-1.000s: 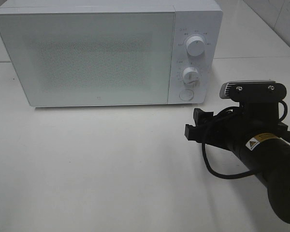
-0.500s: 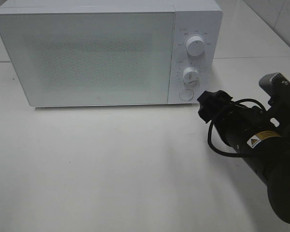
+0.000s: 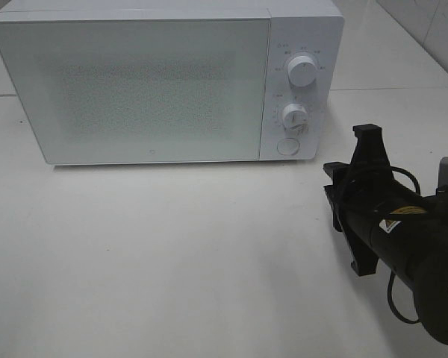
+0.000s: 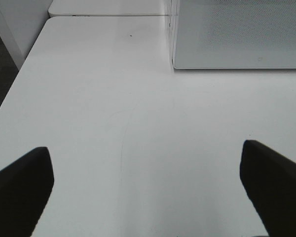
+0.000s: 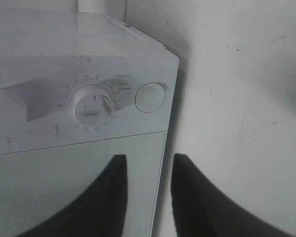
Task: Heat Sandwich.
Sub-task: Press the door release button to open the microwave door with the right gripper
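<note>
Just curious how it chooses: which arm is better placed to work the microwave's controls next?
Right, most likely. The right claw points at the microwave's round button and knob, close by. The left claw hangs over the table by the door's other end, away from the controls.

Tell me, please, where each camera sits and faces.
Exterior high: mounted high, facing down at the microwave and table; right end effector shows.
Left wrist: above the table, facing the microwave door; left end effector shows.
Right wrist: near the control panel, rolled sideways; right fingers show.
Shared: exterior and right wrist show the round button.
</note>
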Motion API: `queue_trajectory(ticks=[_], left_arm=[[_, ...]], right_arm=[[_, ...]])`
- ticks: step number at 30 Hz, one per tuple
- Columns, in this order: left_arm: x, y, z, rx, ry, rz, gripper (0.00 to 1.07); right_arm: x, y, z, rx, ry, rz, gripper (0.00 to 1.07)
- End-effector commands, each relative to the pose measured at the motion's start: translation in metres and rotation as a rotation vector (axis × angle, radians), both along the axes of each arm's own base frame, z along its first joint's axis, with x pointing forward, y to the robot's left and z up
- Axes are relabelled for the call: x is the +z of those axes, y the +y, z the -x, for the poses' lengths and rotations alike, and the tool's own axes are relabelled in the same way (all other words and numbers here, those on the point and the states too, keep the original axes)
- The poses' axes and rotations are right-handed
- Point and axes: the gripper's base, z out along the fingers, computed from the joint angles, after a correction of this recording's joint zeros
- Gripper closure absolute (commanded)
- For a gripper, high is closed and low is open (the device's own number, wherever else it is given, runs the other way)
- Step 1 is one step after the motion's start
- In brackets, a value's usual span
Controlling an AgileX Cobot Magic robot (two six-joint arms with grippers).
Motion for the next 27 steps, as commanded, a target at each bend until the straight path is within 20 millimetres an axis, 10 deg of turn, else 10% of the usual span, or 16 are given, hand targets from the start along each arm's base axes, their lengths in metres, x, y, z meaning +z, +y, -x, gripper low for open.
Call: queue_trajectory(ticks=[1, 27], left_arm=[[0.0, -0.001, 0.003, 0.002, -0.026, 0.004, 0.1], [0.0, -0.001, 0.003, 0.002, -0.026, 0.004, 0.1]], right_arm=[[-0.001, 0.002, 0.0, -0.02, 0.022, -0.049, 0.96], [-0.01, 0.011, -0.05, 0.014, 0.057, -0.046, 1.07]])
